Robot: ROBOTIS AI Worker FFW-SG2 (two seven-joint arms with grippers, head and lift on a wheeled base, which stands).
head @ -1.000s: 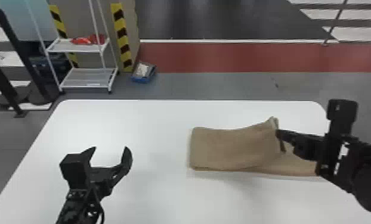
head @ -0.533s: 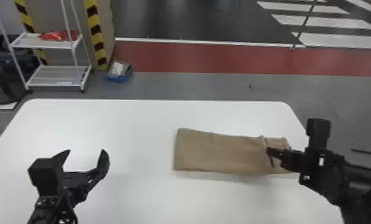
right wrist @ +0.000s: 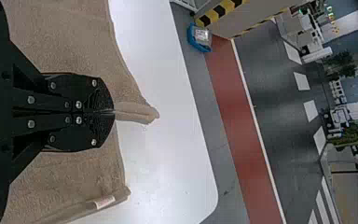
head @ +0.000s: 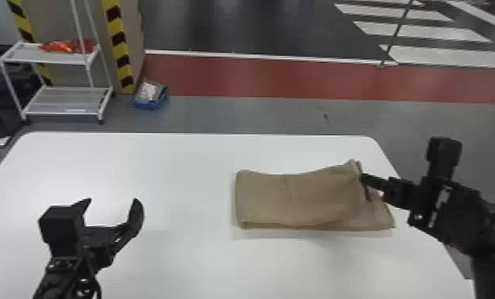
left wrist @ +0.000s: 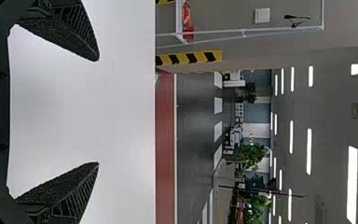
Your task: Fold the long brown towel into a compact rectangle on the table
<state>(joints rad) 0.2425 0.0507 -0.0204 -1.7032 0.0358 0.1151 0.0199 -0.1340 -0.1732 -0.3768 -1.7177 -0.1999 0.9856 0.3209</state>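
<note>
White table [head: 159,159] was spread across the lower and middle frame of the head view, with grey floor and a red floor strip [head: 266,79] seen behind it. At upper left, a wheeled white rack [head: 63,59] was placed beside a yellow-and-black striped post [head: 118,43]; a red item [head: 67,46] was held on its upper shelf. A blue container [head: 149,105] was set on the floor near the post.

Long brown towel [head: 290,199]: located right of centre on the tabletop, partly folded, laid lengthwise across. Plain tan-brown, fuzzy nap. Left end was squared off by a smooth, rounded fold; far edge was bowed, dipping mid-length, then lifted into a peak toward the right. Lower layer was left exposed past the peak, its right corner flat on the table. In the right wrist view, a pinched ridge was stuck out past the fingertips, and a pale label [right wrist: 104,201] was seen on a hemmed edge.

Right gripper [head: 364,181], right side of frame: clenched on the towel's raised upper layer. Left gripper [head: 113,200], lower left: held above the table, fingers spread wide, nothing gripped.
</note>
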